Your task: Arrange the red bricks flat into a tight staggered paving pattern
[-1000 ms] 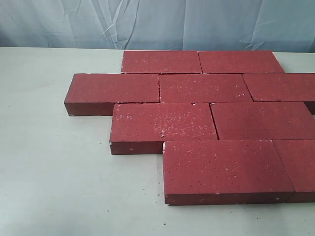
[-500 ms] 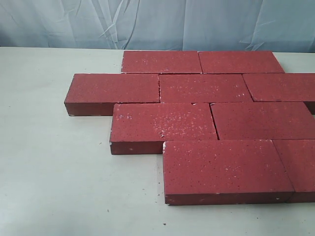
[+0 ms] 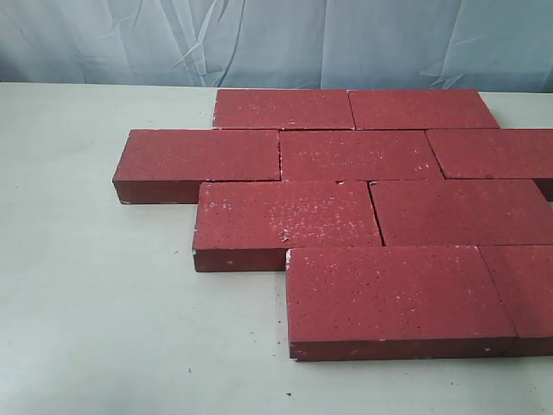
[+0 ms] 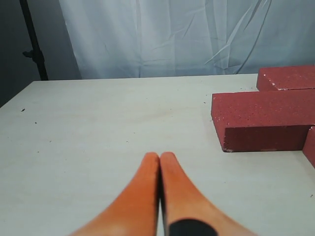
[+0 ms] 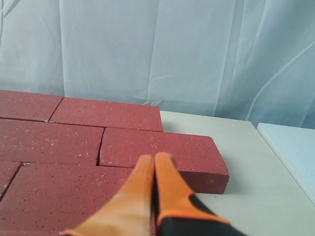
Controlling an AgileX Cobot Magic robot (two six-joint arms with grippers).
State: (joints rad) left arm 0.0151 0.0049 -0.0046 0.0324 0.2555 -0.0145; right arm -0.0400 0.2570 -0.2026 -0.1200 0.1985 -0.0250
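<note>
The red bricks (image 3: 346, 207) lie flat in four offset rows across the exterior view's centre and right, joints close; the paving looks essentially finished on the worktop (image 3: 95, 303). Left gripper (image 4: 160, 156) and right gripper (image 5: 154, 158) hold nothing, jaws pressed together.
</note>
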